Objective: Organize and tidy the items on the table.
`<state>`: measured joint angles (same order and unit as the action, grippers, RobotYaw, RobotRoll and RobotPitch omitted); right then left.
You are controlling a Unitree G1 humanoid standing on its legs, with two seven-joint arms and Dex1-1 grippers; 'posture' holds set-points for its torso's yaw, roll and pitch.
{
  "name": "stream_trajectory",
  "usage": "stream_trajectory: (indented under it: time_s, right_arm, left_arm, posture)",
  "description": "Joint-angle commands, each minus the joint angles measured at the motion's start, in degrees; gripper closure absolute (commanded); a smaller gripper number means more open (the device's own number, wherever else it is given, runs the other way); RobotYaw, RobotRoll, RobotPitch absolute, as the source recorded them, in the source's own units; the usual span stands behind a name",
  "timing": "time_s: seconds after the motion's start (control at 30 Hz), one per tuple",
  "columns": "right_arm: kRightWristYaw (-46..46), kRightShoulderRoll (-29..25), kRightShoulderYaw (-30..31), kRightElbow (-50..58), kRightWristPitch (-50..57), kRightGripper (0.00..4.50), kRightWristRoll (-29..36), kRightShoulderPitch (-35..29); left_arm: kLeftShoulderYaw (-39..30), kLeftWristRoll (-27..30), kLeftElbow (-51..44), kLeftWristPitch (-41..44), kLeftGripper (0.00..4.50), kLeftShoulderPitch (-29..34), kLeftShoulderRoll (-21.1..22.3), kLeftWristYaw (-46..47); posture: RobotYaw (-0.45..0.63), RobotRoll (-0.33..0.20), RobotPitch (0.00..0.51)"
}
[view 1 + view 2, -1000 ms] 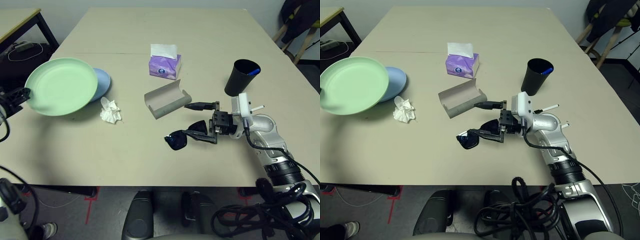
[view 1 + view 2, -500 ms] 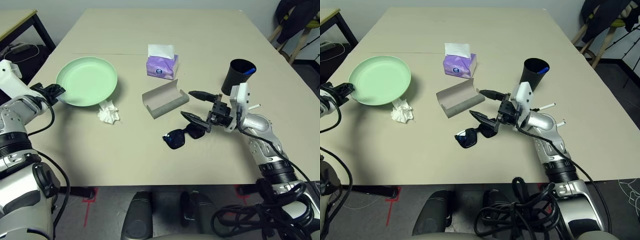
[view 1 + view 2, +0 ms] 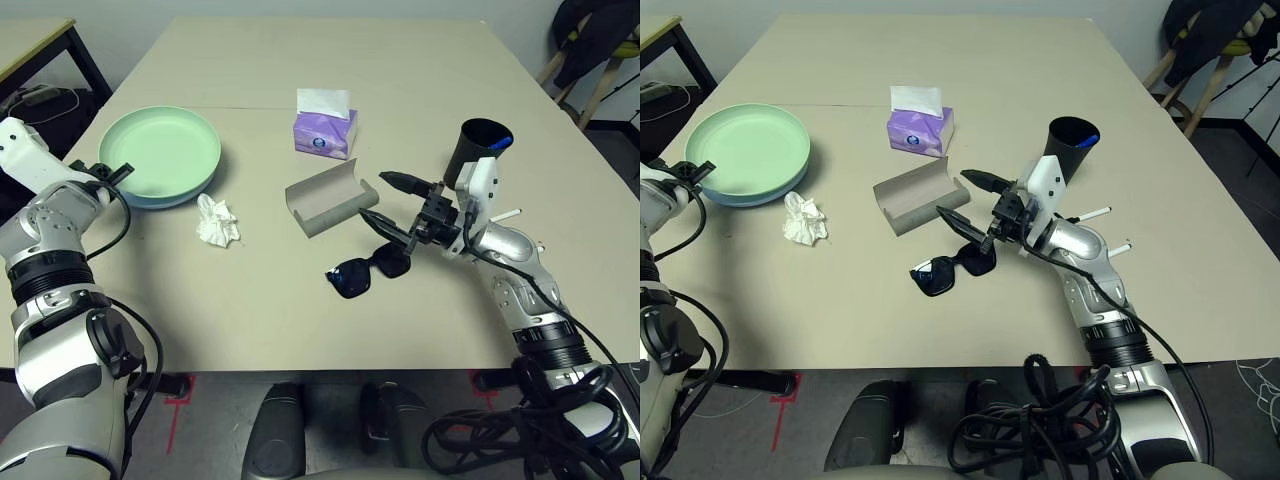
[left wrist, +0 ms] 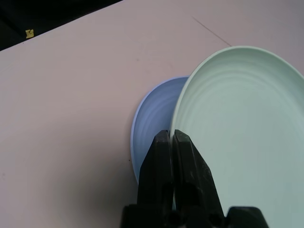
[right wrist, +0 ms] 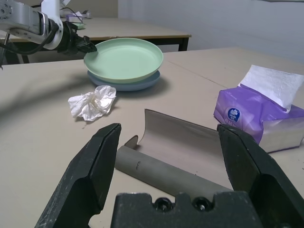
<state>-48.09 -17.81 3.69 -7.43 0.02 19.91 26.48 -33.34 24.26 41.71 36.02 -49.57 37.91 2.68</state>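
Observation:
The pale green plate (image 3: 160,155) is held tilted just over the pale blue plate (image 4: 152,118) at the table's left. My left gripper (image 3: 113,172) is shut on the green plate's near-left rim (image 4: 176,124). My right gripper (image 3: 953,193) hangs open just above the table, between the open grey glasses case (image 3: 330,198) and the black sunglasses (image 3: 368,273), holding nothing. The crumpled white tissue (image 3: 218,220) lies just in front of the plates. A black cup (image 3: 480,152) stands behind my right arm, with a blue pen standing in it.
A purple tissue box (image 3: 325,128) stands behind the glasses case. The beige table (image 3: 250,310) has bare room along its front and far back. A dark-legged side table (image 3: 40,50) stands at the far left, chairs at the far right.
My left arm swung the green plate over the blue plate and still holds it there, tilted. My right gripper lifted off the sunglasses and tipped toward the case. The camera shifted.

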Motion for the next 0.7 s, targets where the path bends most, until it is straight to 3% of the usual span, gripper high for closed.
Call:
stream_trajectory:
  time_s: [0.03,0.27,0.3,0.37,0.7]
  right_arm:
    - [0.07,-0.24,-0.28,0.19,0.08,0.0,-0.59,-0.08]
    - [-0.56,-0.5,0.13,1.02,0.14,0.0,-0.49,-0.47]
    - [-0.63,-0.49,0.21,1.17,0.14,0.0,-0.49,-0.58]
    - [-0.7,-0.45,0.26,1.41,0.26,0.0,-0.4,-0.71]
    - [-0.52,-0.6,0.3,2.49,0.8,0.0,-0.36,-0.98]
  left_arm:
    - [0.5,-0.85,1.68,-1.18,4.46,-0.52,-0.23,0.55]
    - [1.09,-1.92,4.47,-3.65,4.46,-0.62,0.04,2.21]
    - [1.03,-2.04,5.25,-4.03,4.24,-0.94,-0.11,2.95]
    - [0.66,-2.14,6.43,-5.53,3.78,-1.45,-0.48,4.36]
    - [1.46,-2.55,7.47,-7.85,0.03,-2.75,-1.0,6.16]
  posture:
    - [0.2,0.0,0.126]
    - [0.2,0.0,0.127]
    - [0.2,0.0,0.126]
    - [0.2,0.0,0.126]
    - [0.19,0.0,0.123]
